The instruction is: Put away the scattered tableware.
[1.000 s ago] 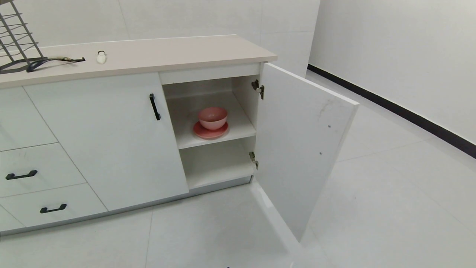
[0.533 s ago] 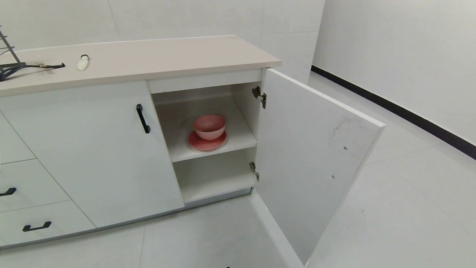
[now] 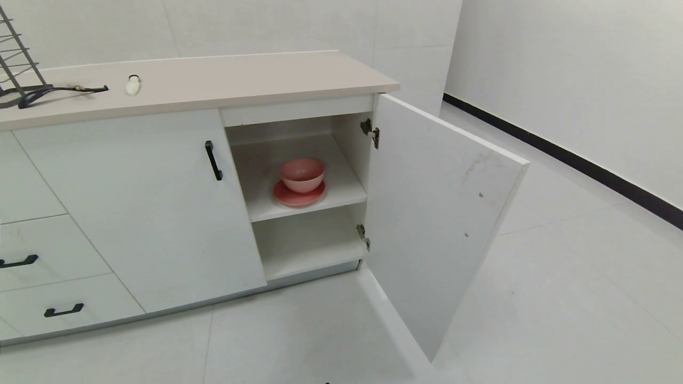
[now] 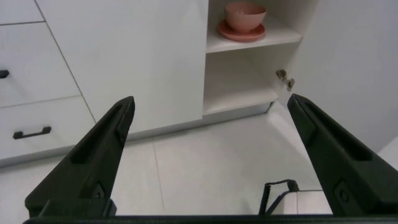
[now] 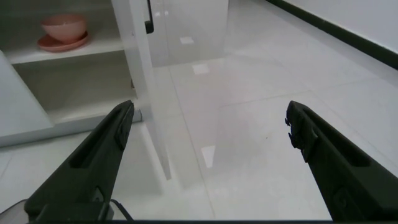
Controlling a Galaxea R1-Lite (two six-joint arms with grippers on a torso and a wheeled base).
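Bowl (image 3: 302, 175) and plate (image 3: 299, 194), both pink, sit just left of the head view's centre. The bowl stands upright on the plate, on the upper shelf (image 3: 344, 188) of the open cupboard (image 3: 349, 140).

The open door (image 3: 437, 213) stands right of centre, swung out toward the camera and hung on two metal hinges at its left edge. The closed door (image 3: 133, 202) beside it carries a black handle (image 3: 213, 160). Drawers (image 3: 32, 245) with black pulls fill the lower left.

The counter (image 3: 240, 80) runs across the upper left. A wire rack (image 3: 18, 58) stands at its far left edge, and a small white object (image 3: 132, 85) lies near it, apart from the rack.

A black baseboard (image 3: 560, 154) lines the wall at the right.

The left gripper (image 4: 211, 165) has its fingers spread wide with nothing between them. It hangs over the pale floor (image 3: 533, 298) in front of the cupboard, well apart from the bowl and plate.

The right gripper (image 5: 208, 162) is likewise spread wide and holds nothing. It hangs over the floor near the open door.
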